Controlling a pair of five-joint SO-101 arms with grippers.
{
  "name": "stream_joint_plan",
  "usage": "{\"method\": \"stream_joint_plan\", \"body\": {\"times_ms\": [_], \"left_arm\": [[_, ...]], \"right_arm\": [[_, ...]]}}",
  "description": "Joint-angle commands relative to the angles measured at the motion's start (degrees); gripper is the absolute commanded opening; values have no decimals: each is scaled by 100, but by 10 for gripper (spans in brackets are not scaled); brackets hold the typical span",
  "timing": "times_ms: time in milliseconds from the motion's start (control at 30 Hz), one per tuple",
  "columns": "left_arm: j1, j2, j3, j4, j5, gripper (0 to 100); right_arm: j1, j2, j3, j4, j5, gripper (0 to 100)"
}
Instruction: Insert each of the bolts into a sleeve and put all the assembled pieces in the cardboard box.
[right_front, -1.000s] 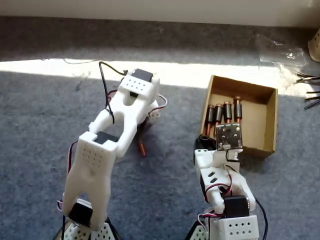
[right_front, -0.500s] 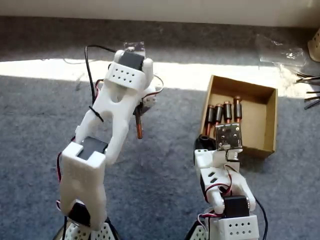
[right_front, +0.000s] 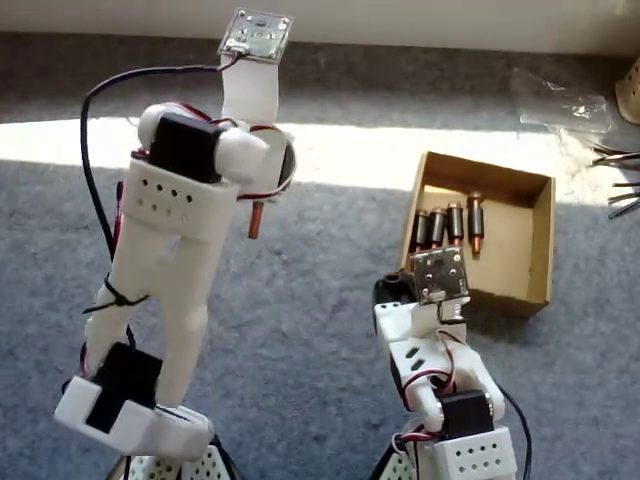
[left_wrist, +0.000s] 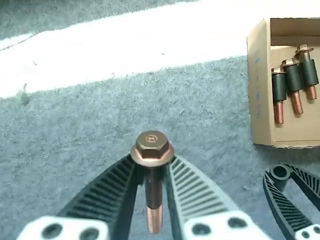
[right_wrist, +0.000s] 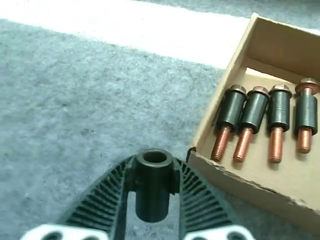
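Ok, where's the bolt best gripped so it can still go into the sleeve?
Take the bolt by the shank right under its hex head, pinching from two opposite sides. The flanged head is wider and stops it slipping, and the lower end hangs free for the sleeve. The left gripper holds it that way.

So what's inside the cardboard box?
Four copper bolts, each through a black sleeve, lie side by side on the floor of the cardboard box. The right arm's wrist camera covers the box's near corner in the high view, so that bit is hidden.
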Motion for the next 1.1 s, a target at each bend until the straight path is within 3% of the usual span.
{"method": "stream_joint_plan", "body": {"times_ms": [0,333,533,733,867,967,1067], "left_arm": [[13,-1051,259,0,-607,5],[13,-3266,1437,-44,-1670,5],[13,-4189,2607,-800,-1679,5],[31,-5279,4127,-2330,-1670,5],[48,-6141,5429,-3666,-1635,5],[48,-6747,6413,-4554,-1222,5],[48,-7266,7125,-5187,-985,5]], "right_arm": [[-365,-66,-84,-163,62,4],[-1446,-66,-136,-593,62,4],[-1824,-66,-136,-1534,149,4],[-2325,-66,-136,-2290,1099,4],[-2633,-66,-119,-2440,1099,4],[-2721,-66,-101,-2510,1046,4],[-2615,-66,-66,-2914,440,4]]}}
